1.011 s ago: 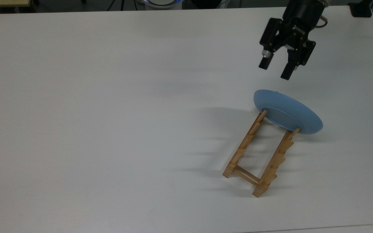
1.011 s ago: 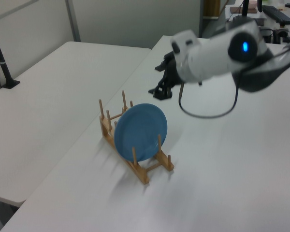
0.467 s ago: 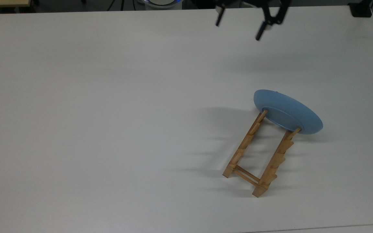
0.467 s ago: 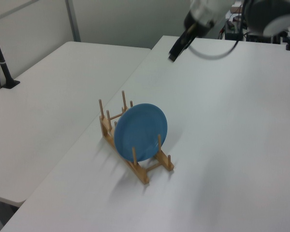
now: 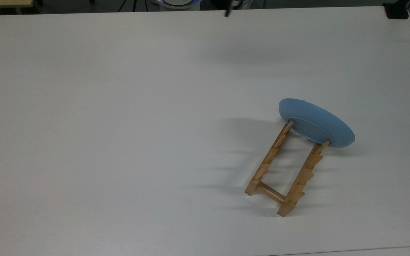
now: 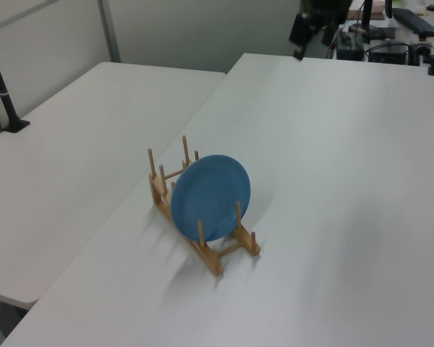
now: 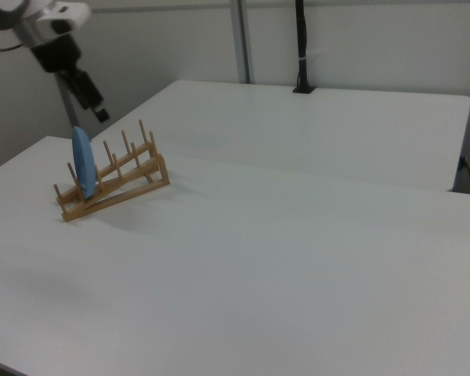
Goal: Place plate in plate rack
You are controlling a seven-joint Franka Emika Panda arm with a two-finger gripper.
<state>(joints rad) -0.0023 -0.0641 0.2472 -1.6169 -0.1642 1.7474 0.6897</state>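
The light-blue plate (image 5: pixel 315 122) stands on edge in the end slot of the wooden plate rack (image 5: pixel 283 170), leaning against its pegs. In the left view the plate (image 6: pixel 211 196) sits near the front end of the rack (image 6: pixel 218 254). From the right view I see the plate (image 7: pixel 81 163) edge-on at the left end of the rack (image 7: pixel 129 178). My gripper (image 7: pixel 99 111) hangs high above and behind the rack, open and empty, far from the plate. One fingertip (image 5: pixel 228 12) pokes in at the top view's upper edge. The gripper (image 6: pixel 301 45) is over the table's far end.
The white table (image 5: pixel 119 124) carries the rack alone. A second white table (image 6: pixel 72 137) adjoins it, with a black clamped pole (image 6: pixel 1 87) on its edge. A black block (image 5: pixel 397 10) sits at the top view's upper right corner.
The gripper has risen and pulled away from the plate toward the table's far end, nearly leaving the top view. Plate and rack have not moved.
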